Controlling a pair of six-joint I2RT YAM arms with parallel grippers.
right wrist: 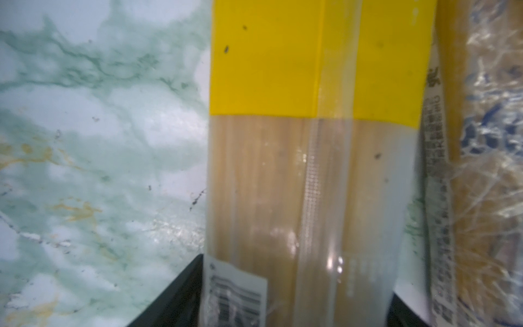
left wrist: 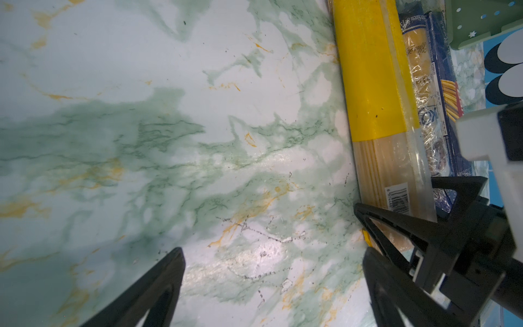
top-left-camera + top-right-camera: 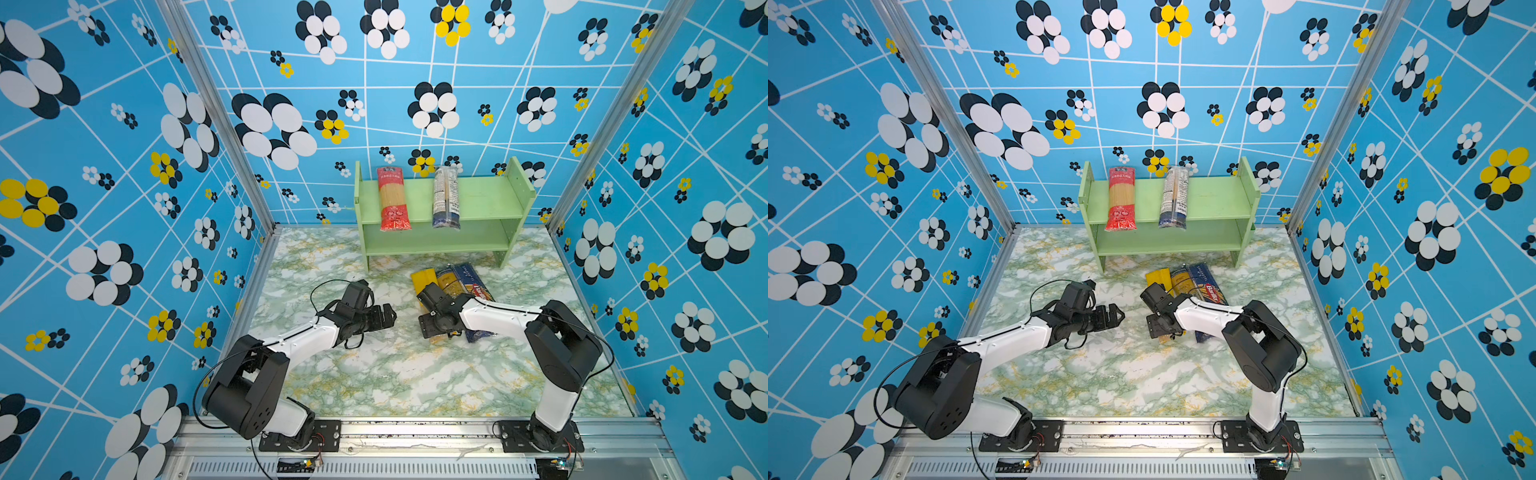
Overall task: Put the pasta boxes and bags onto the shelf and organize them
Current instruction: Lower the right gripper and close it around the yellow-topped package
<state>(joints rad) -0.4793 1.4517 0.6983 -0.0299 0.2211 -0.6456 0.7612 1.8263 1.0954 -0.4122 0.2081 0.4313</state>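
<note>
Two grippers sit over the middle of the bench (image 3: 374,374). My left gripper (image 3: 389,318) hangs spread wide and empty. My right gripper (image 2: 418,192) straddles the yellow-topped bag (image 3: 424,280), but I cannot tell whether it pinches. Three packs lie side by side: that bag, the blue-ended bag (image 3: 446,282) and the dark blue Barilla box (image 3: 473,282). At the far edge, one shelf (image 3: 482,199) carries two packs on its top tier: the red-ended bag (image 3: 392,199) and the clear white/blue-label bag (image 3: 445,199).

Both top views look steeply down from above the front edge of the green-veined marble tabletop (image 3: 374,374) toward the light green two-tier wooden shelf (image 3: 478,199) at its rear edge, sharing the whole scene. Each wrist camera faces the tabletop at close range; both share the yellow-topped clear spaghetti bag (image 2: 368,70) (image 1: 268,70).
</note>
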